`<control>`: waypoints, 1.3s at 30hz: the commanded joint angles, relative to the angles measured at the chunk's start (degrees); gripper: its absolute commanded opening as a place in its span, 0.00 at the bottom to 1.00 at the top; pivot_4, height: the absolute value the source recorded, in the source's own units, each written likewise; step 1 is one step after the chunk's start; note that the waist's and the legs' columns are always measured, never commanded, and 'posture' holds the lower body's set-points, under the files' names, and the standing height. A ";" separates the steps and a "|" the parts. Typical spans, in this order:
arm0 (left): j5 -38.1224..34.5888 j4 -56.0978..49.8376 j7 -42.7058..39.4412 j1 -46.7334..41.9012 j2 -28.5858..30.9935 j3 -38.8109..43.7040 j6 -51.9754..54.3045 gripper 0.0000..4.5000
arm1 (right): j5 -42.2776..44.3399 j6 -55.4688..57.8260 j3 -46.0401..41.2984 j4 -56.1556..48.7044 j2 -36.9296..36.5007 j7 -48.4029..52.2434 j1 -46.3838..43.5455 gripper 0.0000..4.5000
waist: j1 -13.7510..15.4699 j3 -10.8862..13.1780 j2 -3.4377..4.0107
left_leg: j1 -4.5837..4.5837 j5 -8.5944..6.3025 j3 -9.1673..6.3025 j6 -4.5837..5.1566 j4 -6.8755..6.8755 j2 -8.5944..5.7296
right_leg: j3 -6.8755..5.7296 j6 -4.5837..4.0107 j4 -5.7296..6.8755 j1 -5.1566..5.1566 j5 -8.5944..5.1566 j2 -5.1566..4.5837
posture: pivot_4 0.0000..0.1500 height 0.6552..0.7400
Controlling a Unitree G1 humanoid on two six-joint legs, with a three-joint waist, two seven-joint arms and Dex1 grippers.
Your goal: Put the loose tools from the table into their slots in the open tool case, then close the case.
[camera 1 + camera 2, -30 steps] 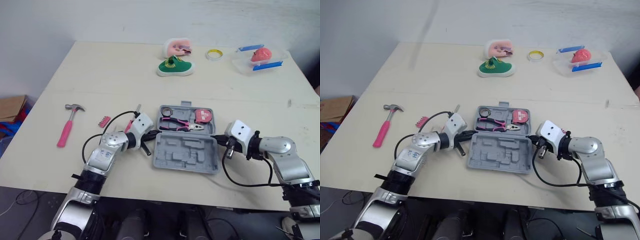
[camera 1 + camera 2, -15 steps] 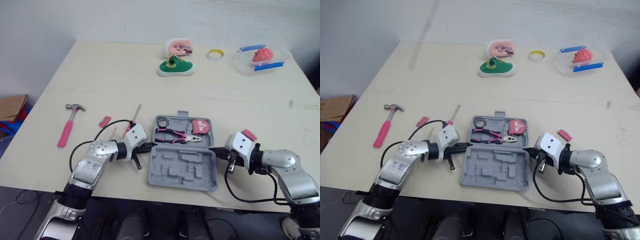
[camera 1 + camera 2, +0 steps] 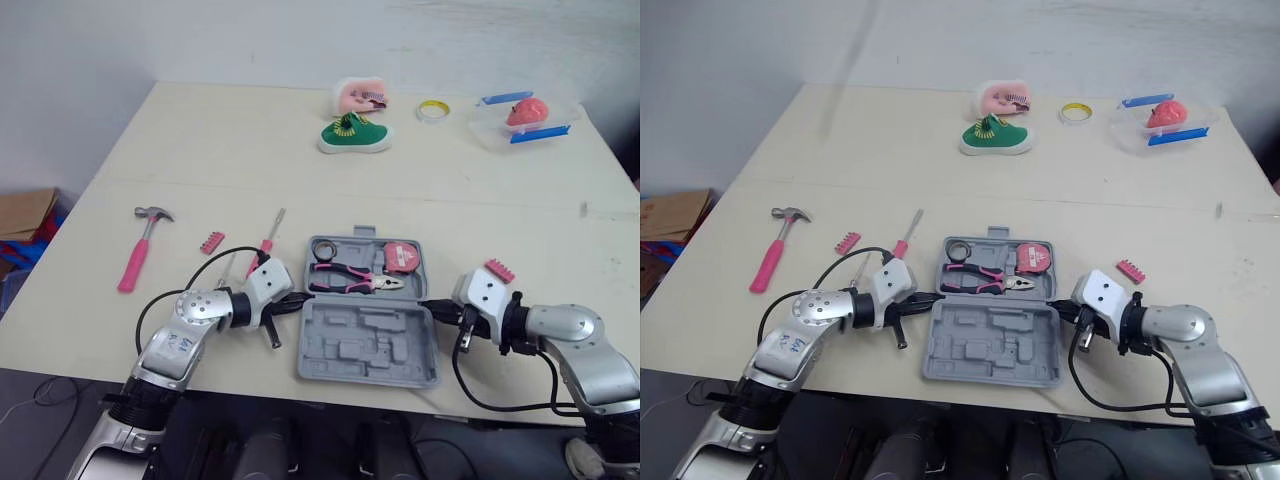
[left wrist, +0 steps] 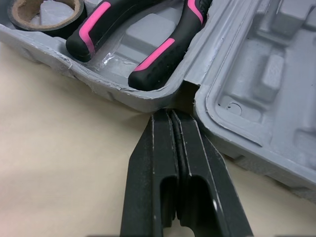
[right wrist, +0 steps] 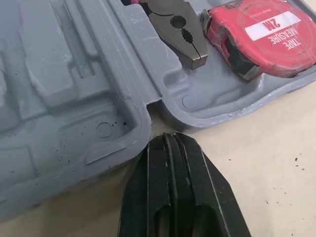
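Note:
The grey tool case (image 3: 369,345) lies open near the table's front edge. Its far half holds pink-handled pliers (image 3: 345,282), a black tape roll (image 3: 325,248) and a red tape measure (image 3: 403,257). The near half is bare moulding. My left gripper (image 3: 300,298) is shut, its tip at the case's left hinge notch (image 4: 183,94). My right gripper (image 3: 430,304) is shut too, its tip against the right hinge notch (image 5: 150,106). Loose on the table are a pink hammer (image 3: 138,255), a screwdriver (image 3: 268,235) and two pink bit strips (image 3: 211,242) (image 3: 499,270).
At the back of the table stand a green shoe (image 3: 354,135), a pink object (image 3: 357,96), a yellow tape ring (image 3: 432,109) and a clear box (image 3: 522,122) with a red item. The case lid reaches close to the table's front edge (image 3: 330,395).
The case has slid toward the front edge with both shut grippers at its hinge ends. The screwdriver and the right bit strip, partly covered before by my arms, now lie more exposed.

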 commanded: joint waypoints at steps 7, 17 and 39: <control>-7.44 -6.82 -5.41 3.56 6.70 10.09 -3.06 0.00 | 9.10 -2.81 -15.14 -2.52 -6.49 7.09 10.55 0.02 | 0.69 0.01 0.00 | -0.18 -0.10 0.02 0.12 0.00 -0.01 | -0.01 0.00 -0.12 -0.10 0.00 -0.01 | 1.00 1.00; -17.21 2.36 -12.81 18.37 15.90 36.99 -10.90 0.39 | 10.59 -10.48 -38.18 9.05 -9.52 9.53 21.59 0.45 | 0.59 0.04 0.01 | -0.20 -0.38 0.09 0.15 -0.01 0.01 | -0.02 0.02 -0.25 -0.12 0.00 -0.02 | 1.00 1.00; -11.52 51.45 -0.96 21.96 28.24 54.68 -35.08 0.99 | 10.46 -44.01 -44.64 46.42 -9.68 8.35 21.63 1.00 | -1.24 0.15 -0.11 | 0.16 -1.02 0.46 0.11 -0.16 0.11 | 0.29 0.10 -0.31 -0.12 -0.13 -0.16 | 1.00 1.00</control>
